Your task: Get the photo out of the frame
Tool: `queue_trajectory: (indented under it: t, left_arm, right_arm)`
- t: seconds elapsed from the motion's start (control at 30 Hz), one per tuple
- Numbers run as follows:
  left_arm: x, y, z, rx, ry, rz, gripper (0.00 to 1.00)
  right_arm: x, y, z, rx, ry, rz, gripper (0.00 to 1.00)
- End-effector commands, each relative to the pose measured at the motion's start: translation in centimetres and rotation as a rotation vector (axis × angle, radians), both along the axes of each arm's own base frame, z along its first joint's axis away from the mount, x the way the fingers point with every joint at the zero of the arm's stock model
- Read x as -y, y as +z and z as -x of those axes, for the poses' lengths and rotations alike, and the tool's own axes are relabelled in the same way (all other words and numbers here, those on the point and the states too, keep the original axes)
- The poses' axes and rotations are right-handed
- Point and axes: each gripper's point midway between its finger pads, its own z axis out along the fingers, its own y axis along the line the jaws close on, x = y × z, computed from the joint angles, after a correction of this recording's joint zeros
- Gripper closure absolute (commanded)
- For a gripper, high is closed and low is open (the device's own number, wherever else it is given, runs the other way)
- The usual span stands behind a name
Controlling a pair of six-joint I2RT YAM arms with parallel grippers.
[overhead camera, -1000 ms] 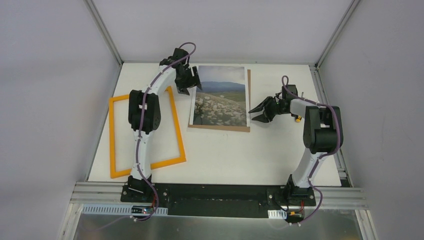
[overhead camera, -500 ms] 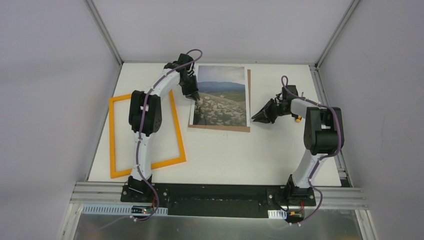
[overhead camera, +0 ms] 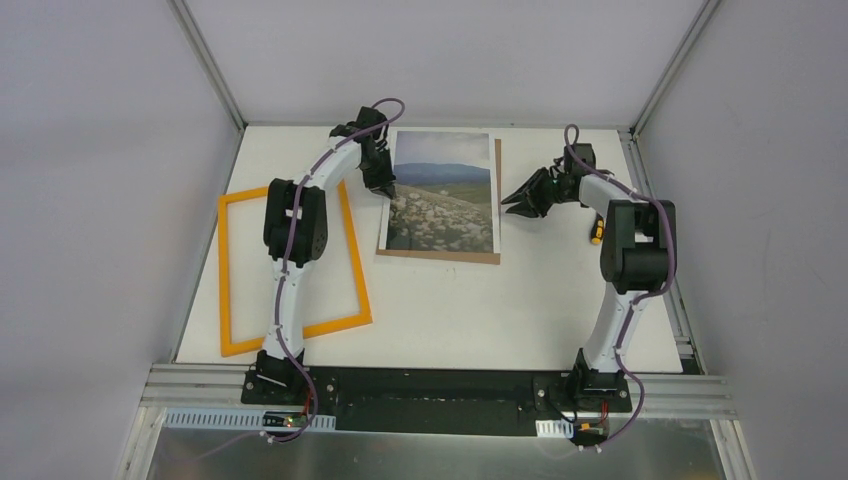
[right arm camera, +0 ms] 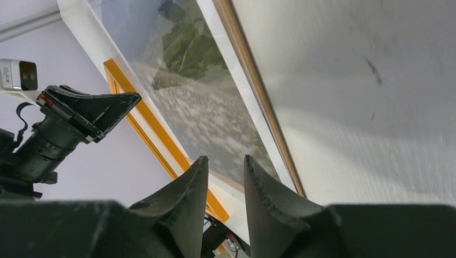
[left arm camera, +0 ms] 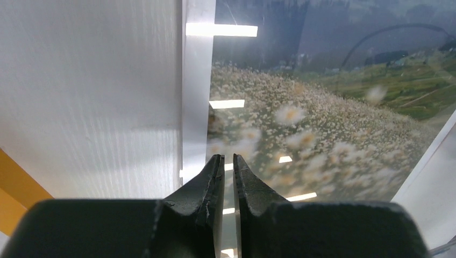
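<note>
1. Glossy paper: the photo (overhead camera: 445, 190) lies flat and face up on the white table (overhead camera: 480, 310), out of the frame. In the overhead view it sits toward 12 o'clock from the table's middle.
2. Its long axis runs from 12 to 6 o'clock. The cloudy sky is at the 12 o'clock end and the flowered meadow at the 6 o'clock end, so the picture reads upright from the arms' side.
3. It rests on a brown board (overhead camera: 440, 257), which shows as a thin strip along the photo's 6 o'clock and 3 o'clock edges.
4. The frame (overhead camera: 225, 280) lies flat at 9 o'clock of the photo, near it but apart, with its orange face up. Bare table shows through its opening, and its long axis also runs roughly 12 to 6 o'clock.
5. The left gripper (overhead camera: 386, 188) points down at the photo's 9 o'clock edge, about midway along it. In its wrist view the fingers (left arm camera: 209, 183) are pressed almost together with only a slit between them. Their tips are over the line where the white border meets the meadow. I cannot tell whether they pinch the paper.
6. The right gripper (overhead camera: 510, 205) is at 3 o'clock of the photo, just beside the board's edge, with its tips toward 9 o'clock. Its fingers (right arm camera: 188, 193) are spread a little, with nothing between them.
</note>
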Motion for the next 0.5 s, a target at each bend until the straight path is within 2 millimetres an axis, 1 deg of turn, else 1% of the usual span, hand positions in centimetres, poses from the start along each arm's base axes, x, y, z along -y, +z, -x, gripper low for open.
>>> queue_trajectory:
  t: [0.0,0.07,0.13,0.2,0.3,0.47]
  left_arm:
    - [-1.1,-0.1,-2.0,0.026,0.04,-0.002,0.89]
    - [-1.3,-1.1,-1.9,0.006,0.048,-0.005,0.91]
    - [-1.4,-2.1,-1.5,-0.019,0.049,-0.011,0.92]
    - [-1.6,-2.9,-1.0,-0.043,0.056,-0.016,0.93]
    - [-1.8,-4.0,-0.2,-0.077,0.067,-0.023,0.95]
    - [-2.1,-4.5,0.4,-0.102,0.076,-0.025,0.97]
  right_arm:
    - [-0.2,0.3,-2.6,0.001,-0.051,-0.034,0.66]
    - [-0.4,-0.1,-2.6,-0.01,-0.052,-0.047,0.67]
    - [-0.3,-0.1,-2.0,-0.011,-0.047,-0.036,0.64]
    - [-0.3,-0.3,-0.8,-0.021,-0.04,-0.031,0.61]
    - [-0.4,-0.6,1.4,-0.046,-0.033,-0.035,0.6]
    - [-0.4,-1.1,4.6,-0.078,0.027,-0.032,0.6]
